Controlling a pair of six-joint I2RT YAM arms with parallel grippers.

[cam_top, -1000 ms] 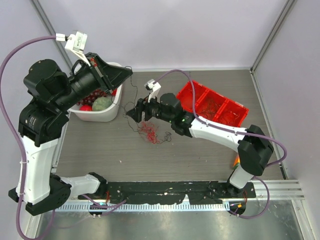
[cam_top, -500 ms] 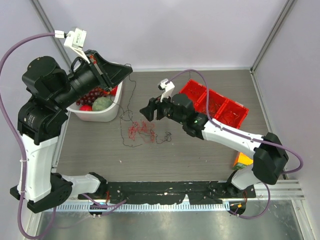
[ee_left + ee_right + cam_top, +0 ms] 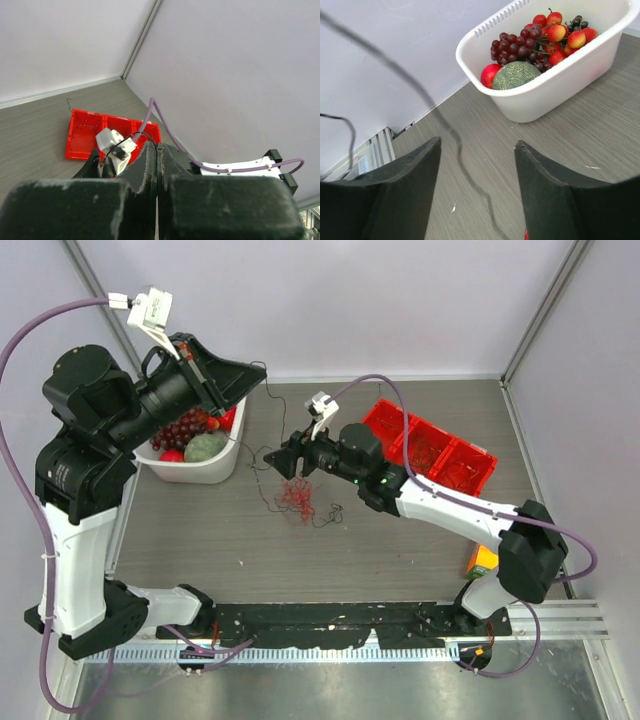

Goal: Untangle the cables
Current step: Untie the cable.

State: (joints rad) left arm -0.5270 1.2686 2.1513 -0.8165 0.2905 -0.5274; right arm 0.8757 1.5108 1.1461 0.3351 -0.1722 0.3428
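The cables [image 3: 297, 496] are a small red tangle with dark strands, lying on the grey table. One thin dark wire [image 3: 270, 418] rises from the tangle to my left gripper [image 3: 260, 373], which is shut on it high above the white basket's corner. In the left wrist view the jaws [image 3: 157, 146] are pressed together with the black wire [image 3: 131, 136] looping off their tip. My right gripper [image 3: 280, 457] hovers just above and left of the tangle. It is open [image 3: 477, 144], and the dark wire [image 3: 457, 150] runs blurred between its fingers without being held.
A white basket [image 3: 222, 462] of fruit stands at the back left and also shows in the right wrist view [image 3: 560, 80]. A red compartment tray [image 3: 428, 448] holding some wires sits at the right, under the right arm. An orange object [image 3: 482, 560] lies near the right arm's base.
The left gripper has risen slightly, the dark wire still hanging slack. The red tangle has drawn in from a spread shape to a tighter bunch. The right gripper has shifted up and back over it.
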